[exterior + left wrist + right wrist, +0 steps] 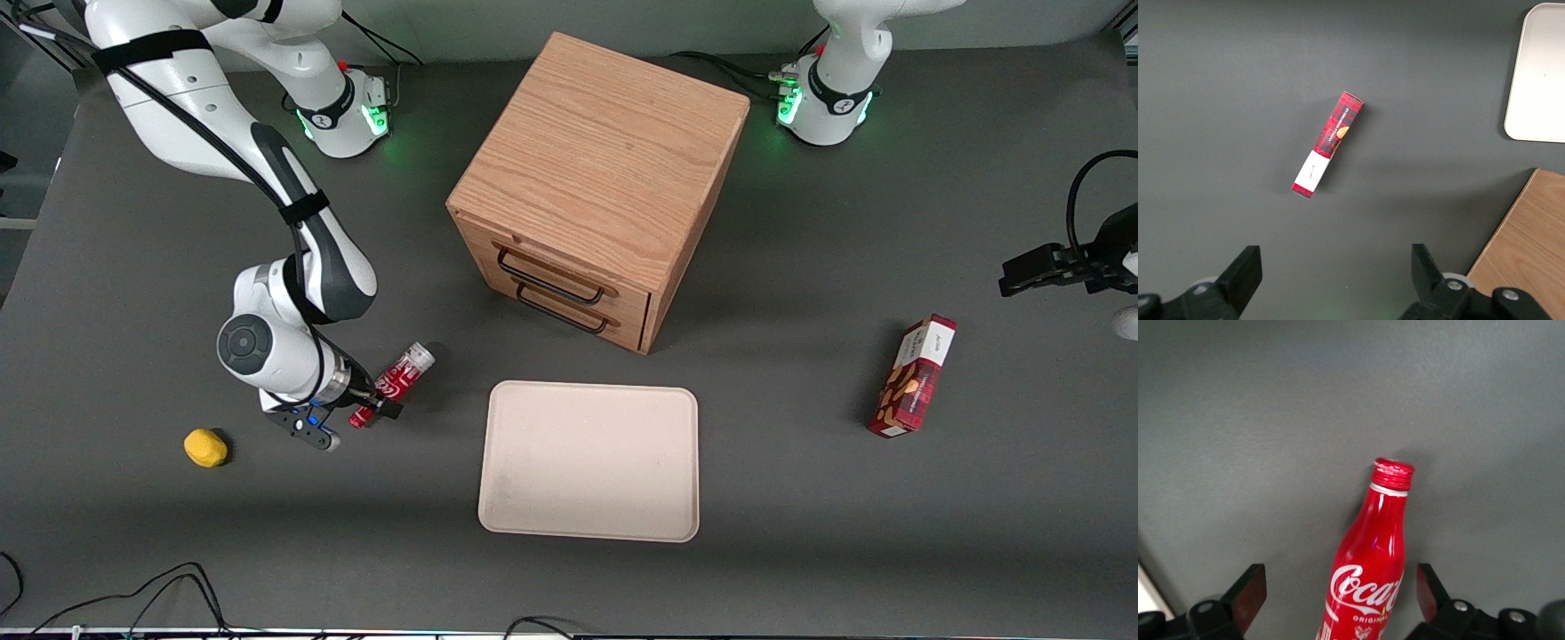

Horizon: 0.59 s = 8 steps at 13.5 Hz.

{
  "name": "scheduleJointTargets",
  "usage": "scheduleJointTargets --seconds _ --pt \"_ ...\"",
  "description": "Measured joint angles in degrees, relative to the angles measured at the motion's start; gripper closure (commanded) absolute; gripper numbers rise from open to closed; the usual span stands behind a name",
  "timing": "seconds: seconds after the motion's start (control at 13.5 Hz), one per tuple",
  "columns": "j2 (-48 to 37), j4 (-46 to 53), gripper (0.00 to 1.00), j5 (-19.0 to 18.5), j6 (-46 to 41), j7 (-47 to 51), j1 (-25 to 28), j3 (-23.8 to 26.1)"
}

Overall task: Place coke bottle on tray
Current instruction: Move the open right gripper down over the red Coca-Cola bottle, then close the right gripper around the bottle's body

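Front view. The coke bottle (394, 383) lies on its side on the dark surface (133, 533), toward the working arm's end, silvery base pointing toward the wooden cabinet (597, 187), cap end nearer the camera. The hand (351, 418) is low over the cap half of the bottle. The tray (591, 460) sits near the bottle, toward the parked arm's end from it, in front of the cabinet's drawers, with nothing on it. A small yellow object (205, 447) lies near the hand, away from the tray. A red snack box (915, 376) lies well apart, toward the parked arm's end.

Left wrist view. Only the snack box (1328, 145), a corner of the tray (1540, 73) and an edge of the cabinet (1525, 260) show. Nothing bearing on the grasp.

Right wrist view. The bottle (1368, 570) runs between the two fingers (1248, 592), which stand spread with clear gaps on either side. The hand (1338, 593) is released, not yet gripping; the bottle is on the surface.

Risks, as judged. The bottle is round and smooth: uneven closing could roll it or squirt it out. Gripping near the narrow neck leaves the heavier body hanging, so it may swing or slip during the carry. Set down on its side, it could roll off over the tray's low rim.
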Motion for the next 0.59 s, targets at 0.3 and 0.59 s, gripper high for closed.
scheduleJointTargets --seconds 0.3,0.59 --pt "0.0 -3.0 0.0 0.0 3.4 4.2 0.4 0.0" --pt "0.1 -5.2 0.01 -0.1 6.2 7.5 1.6 0.1"
